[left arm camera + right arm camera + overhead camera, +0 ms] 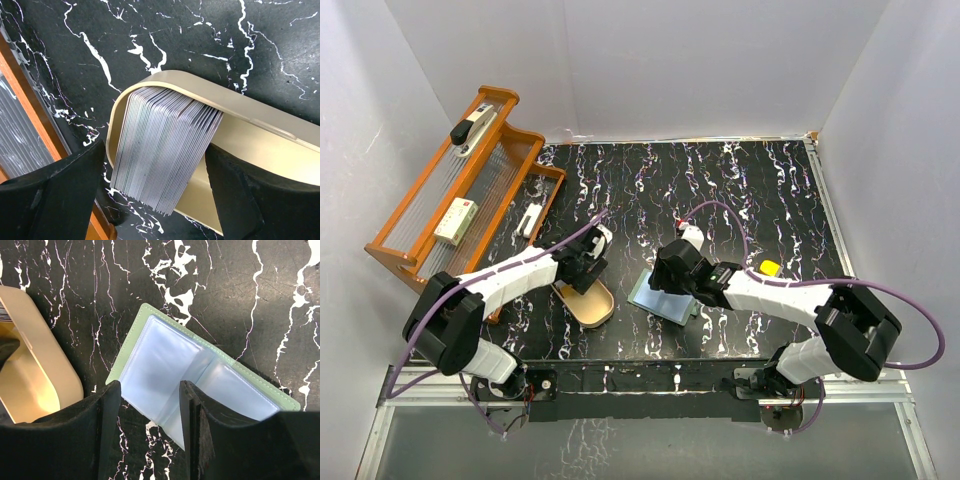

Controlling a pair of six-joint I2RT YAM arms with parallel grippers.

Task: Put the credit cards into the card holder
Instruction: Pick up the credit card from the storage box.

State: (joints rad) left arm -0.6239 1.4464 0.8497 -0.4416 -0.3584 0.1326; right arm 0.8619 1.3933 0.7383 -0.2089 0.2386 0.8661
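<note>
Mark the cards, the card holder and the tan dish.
cards (165, 150): left wrist view, stacked edges.
card holder (162, 365): right wrist view, clear pocket.
tan dish (260, 117): left wrist view, rim.

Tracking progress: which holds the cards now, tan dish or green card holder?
The tan dish: the card stack stands in it; the open card holder's clear sleeves look empty.

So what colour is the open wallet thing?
Pale green border, clear bluish pockets inside the card holder; right wrist view shows it best.
</note>
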